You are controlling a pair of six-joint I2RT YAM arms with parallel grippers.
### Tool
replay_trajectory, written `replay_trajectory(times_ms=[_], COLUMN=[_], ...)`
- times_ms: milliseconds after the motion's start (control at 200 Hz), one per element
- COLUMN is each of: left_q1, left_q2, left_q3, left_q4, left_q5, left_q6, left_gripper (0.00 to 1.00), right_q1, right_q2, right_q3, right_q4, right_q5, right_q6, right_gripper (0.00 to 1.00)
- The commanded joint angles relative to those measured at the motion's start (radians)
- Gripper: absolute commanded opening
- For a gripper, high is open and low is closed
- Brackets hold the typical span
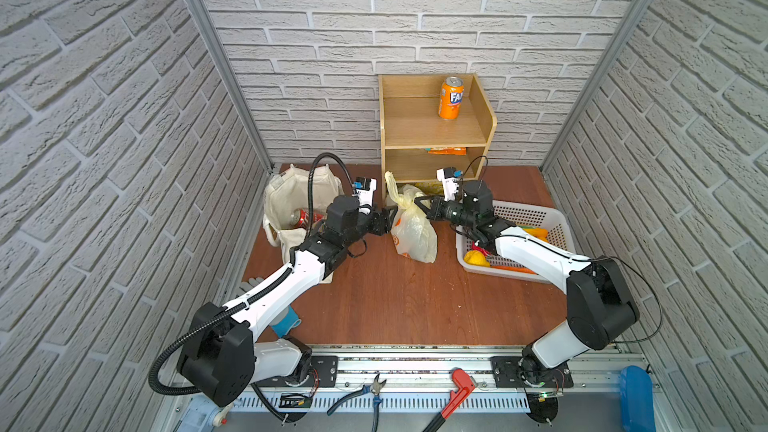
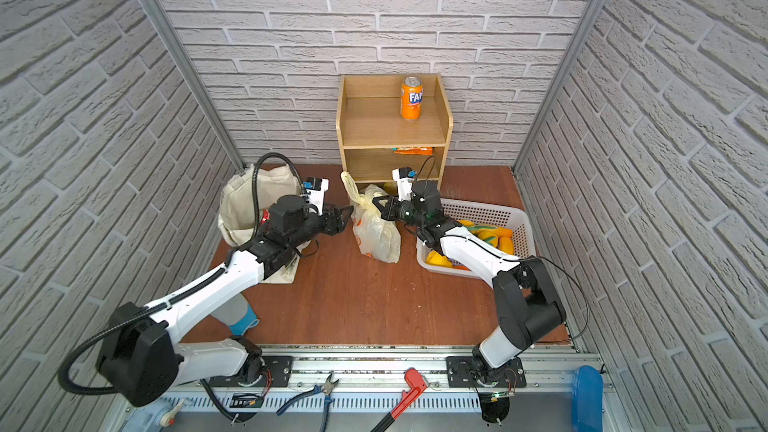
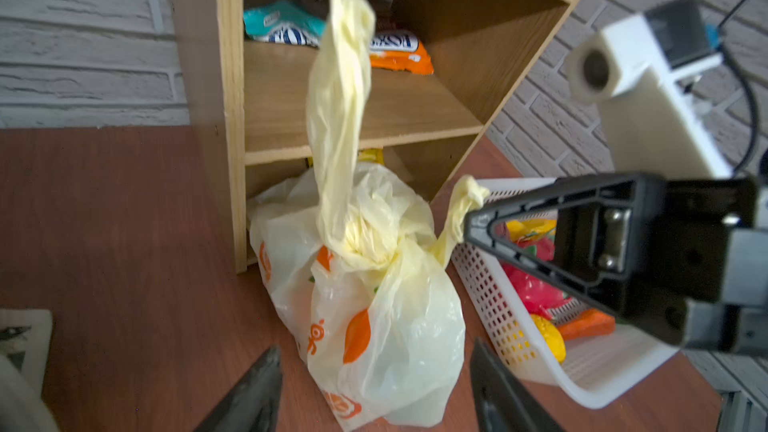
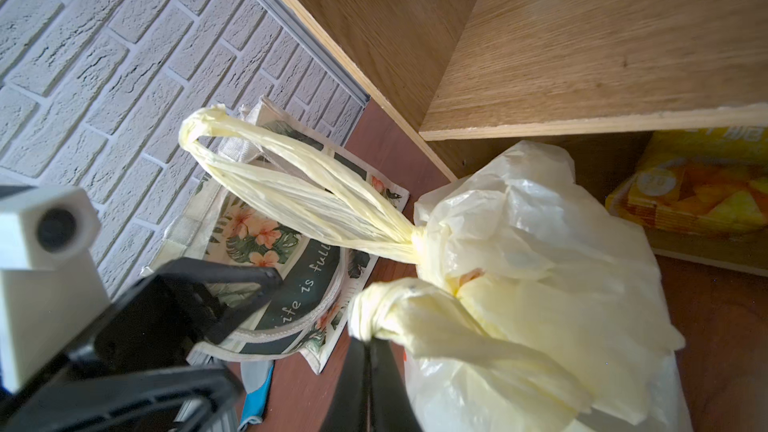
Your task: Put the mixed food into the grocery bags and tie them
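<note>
The plastic bag (image 1: pixel 413 234) sat knotted on the counter (image 1: pixel 395 305), the canvas tote (image 1: pixel 286 197) at its nine o'clock. The right tool (image 3: pixel 469 226) was clenched on one handle (image 4: pixel 399 309); the left tool (image 1: pixel 388 220) gaped, released. To cinch well, the left should probably take the upright handle (image 3: pixel 338 76) low, then pull toward nine o'clock against the right.

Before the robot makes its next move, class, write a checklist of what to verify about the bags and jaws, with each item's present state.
1. Knot on the plastic bag pulled shut: ok.
2. Left jaws open, clear of the bag: ok.
3. Right jaws shut on one bag handle: ok.
4. Canvas tote tied: not ok; it gapes, red can showing inside.
5. White basket emptied: not ok; toy food lies in it.
6. Knot tight enough to hold: cannot tell.
</note>
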Motion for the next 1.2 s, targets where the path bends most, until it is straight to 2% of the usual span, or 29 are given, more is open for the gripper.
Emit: replay_trajectory(times_ms=[0, 220, 400, 625, 825, 1045, 1195], left_q1=[-0.035, -0.053, -0.047, -0.047, -0.051, -0.047, -0.045], left_q2=[0.028, 0.178, 0.247, 0.308, 0.278, 0.256, 0.253], left_q3=[-0.01, 0.04, 0.085, 0.105, 0.042, 0.06, 0.056], left_q4=[0.053, 0.148, 0.203, 0.267, 0.316, 0.255, 0.252], left_q5=[-0.078, -0.112, -0.134, -0.062, -0.128, -0.119, -0.201], left_q6=[0.039, 0.031, 0.009, 0.038, 0.091, 0.21, 0.268], left_gripper=[0.74, 0.78, 0.82, 0.98, 0.98, 0.98, 0.98], right_q1=[-0.007, -0.012, -0.022, -0.031, -0.038, -0.053, -0.055], right_q2=[-0.037, -0.039, -0.054, -0.045, -0.035, -0.031, -0.031], right_q3=[0.041, 0.053, 0.033, 0.029, 0.044, 0.057, 0.079], right_q4=[-0.044, -0.065, -0.072, -0.062, -0.061, -0.071, -0.105], right_q5=[-0.041, -0.062, -0.066, -0.088, -0.1, -0.109, -0.127], right_q6=[-0.028, -0.028, -0.03, -0.02, -0.011, 0.012, 0.006], right_gripper=[0.06, 0.06, 0.06, 0.06, 0.06, 0.06, 0.05])
